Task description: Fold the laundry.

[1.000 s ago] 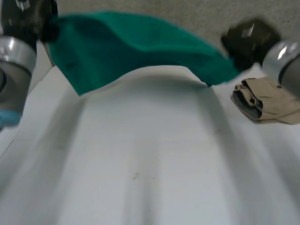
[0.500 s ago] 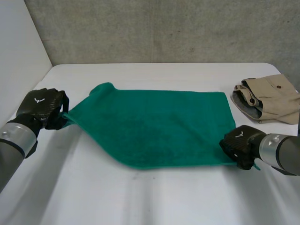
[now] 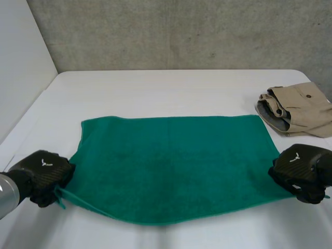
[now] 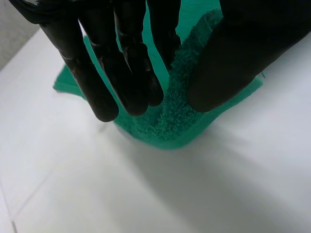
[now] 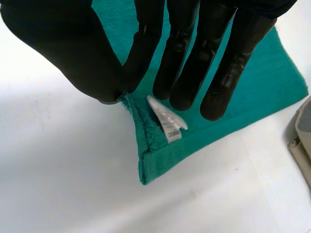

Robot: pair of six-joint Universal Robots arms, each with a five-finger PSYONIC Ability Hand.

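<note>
Step in hand: spreading. The green towel [image 3: 171, 166] lies flat at mid-counter [image 3: 155, 88], its near edge slightly bowed. The left hand [image 3: 44, 174] pinches the near left corner between straight fingers [image 4: 121, 77] and thumb. The right hand [image 3: 301, 168] pinches the near right corner likewise, beside the white label [image 5: 167, 120]. Compared with half a second earlier, both hands have drawn nearer and the towel lies squarer. Probable next move: carry both corners to the far edge, clear of the folded beige garment [image 3: 298, 111].
</note>
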